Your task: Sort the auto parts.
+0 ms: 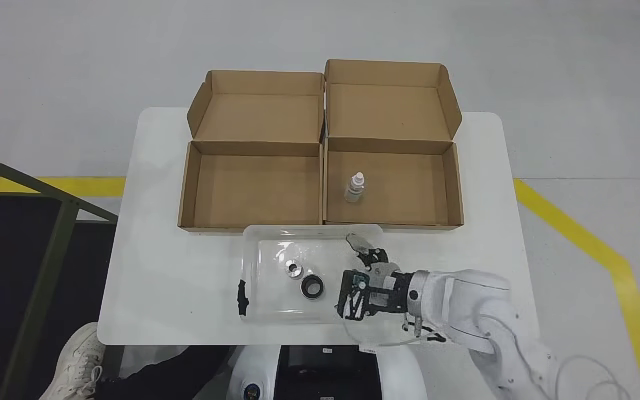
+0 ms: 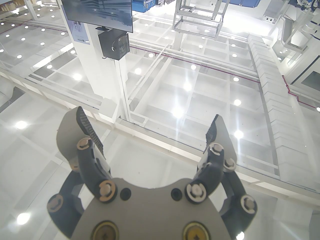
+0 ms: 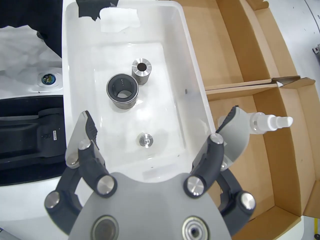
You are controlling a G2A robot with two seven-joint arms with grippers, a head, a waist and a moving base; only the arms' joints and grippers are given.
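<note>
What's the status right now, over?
Right pincer open over bin; left pincer open, aimed at ceiling. Ring, sleeve, stud sit in bin. Spray bottle boxed. Nothing blocking.

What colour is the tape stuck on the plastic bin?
The tape is black; right wrist view.

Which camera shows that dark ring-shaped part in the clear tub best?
The right wrist view: the dark ring is close, its hollow bore plain, beside a smaller metal cylinder. The top view gives a tiny dark circle. The left wrist view faces the ceiling.
</note>
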